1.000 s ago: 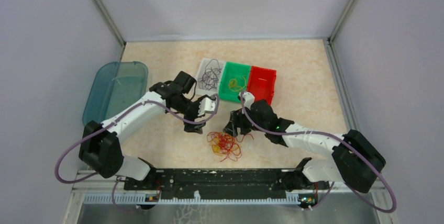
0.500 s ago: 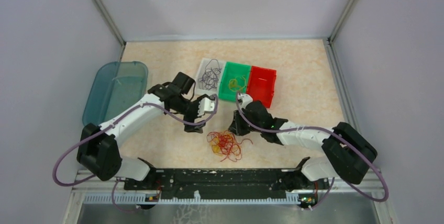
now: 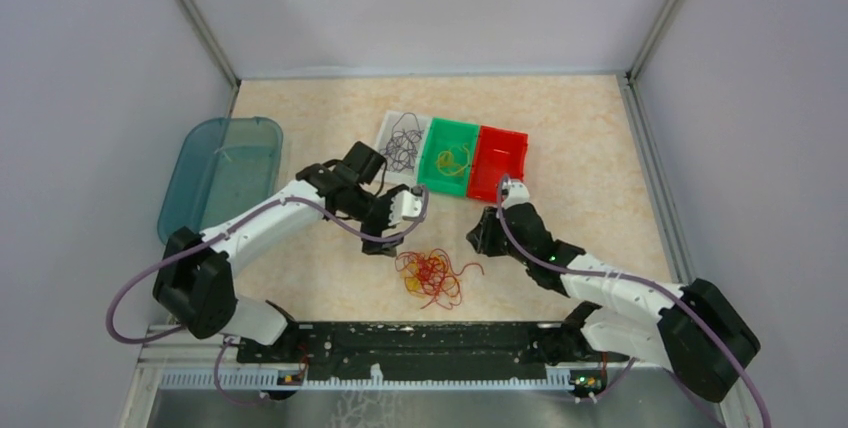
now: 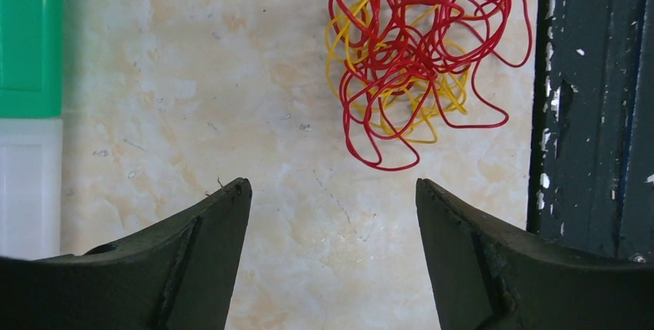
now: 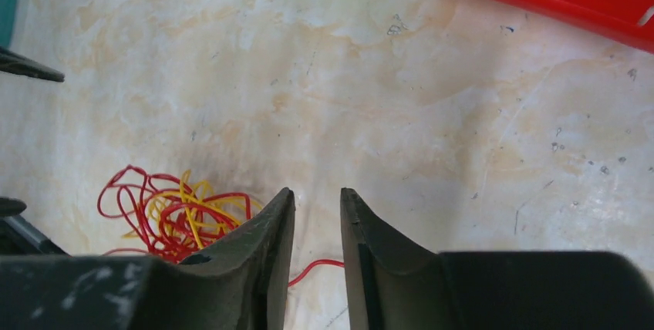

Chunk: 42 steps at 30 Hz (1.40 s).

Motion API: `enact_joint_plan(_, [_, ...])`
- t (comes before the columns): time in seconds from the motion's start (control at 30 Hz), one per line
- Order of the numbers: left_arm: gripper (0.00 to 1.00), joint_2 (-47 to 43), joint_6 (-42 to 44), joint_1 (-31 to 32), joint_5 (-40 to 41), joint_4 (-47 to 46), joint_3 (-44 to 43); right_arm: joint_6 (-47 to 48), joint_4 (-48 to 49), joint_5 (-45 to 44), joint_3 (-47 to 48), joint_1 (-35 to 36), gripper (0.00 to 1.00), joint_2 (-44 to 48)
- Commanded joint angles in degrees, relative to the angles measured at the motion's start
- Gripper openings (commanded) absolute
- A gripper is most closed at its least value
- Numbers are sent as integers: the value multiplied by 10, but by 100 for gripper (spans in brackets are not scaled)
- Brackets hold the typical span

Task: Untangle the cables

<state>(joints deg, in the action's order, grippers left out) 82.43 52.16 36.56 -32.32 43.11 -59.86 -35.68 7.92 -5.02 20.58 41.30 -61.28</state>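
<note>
The cables [image 3: 430, 276] are a tangle of red and yellow strands lying on the table near the front; the same cables [image 4: 416, 52] appear ahead of the left fingers, and the cables [image 5: 173, 218] sit low and left of the right fingers. My left gripper [image 3: 400, 228] hovers just up-left of the tangle, and in its wrist view the left gripper [image 4: 333, 183] is wide open and empty. My right gripper [image 3: 478, 240] is to the tangle's upper right. The right gripper [image 5: 317, 191] has its jaws a narrow gap apart with nothing pinched; one red strand end lies on the table under them.
Three small bins stand in a row at the back: a white bin [image 3: 385, 153] with black wires, a green bin [image 3: 449, 183] with a yellow wire, and a red bin [image 3: 500, 161]. A teal tray [image 3: 220, 170] lies at the left. A black rail [image 3: 420, 338] runs along the front edge.
My right arm has swung rightward, away from the tangle toward the red bin, and its jaws have narrowed. My left gripper has shifted slightly right, closer to the tangle.
</note>
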Motion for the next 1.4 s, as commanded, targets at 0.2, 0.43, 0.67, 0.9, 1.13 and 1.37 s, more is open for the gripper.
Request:
enact_joint_plan(0.2, [80,24,-41,53,-17,-50,27,26,-45,105,-11,26,57,128])
enact_joint_plan(0.43, [71,43,-85,55,7,-72,14,65,-6,112,28,82,64,54])
enact_joint_plan(0.67, [89,-5,-56,-33,-67,-10,-8,103,37,79,96,139,72,-69])
enact_joint_plan(0.9, [91,-36,-7,-97,-83,33,16,100,16,2,127,168,62,-156])
enact_joint_plan(1.13, [86,-56,-6,-91,-62,-5,59,-15,90,1,60,120,9,-151])
enact_joint_plan(1.37, [81,-40,-60,-5,-21,-64,96,-41,99,-4,14,101,5,-120])
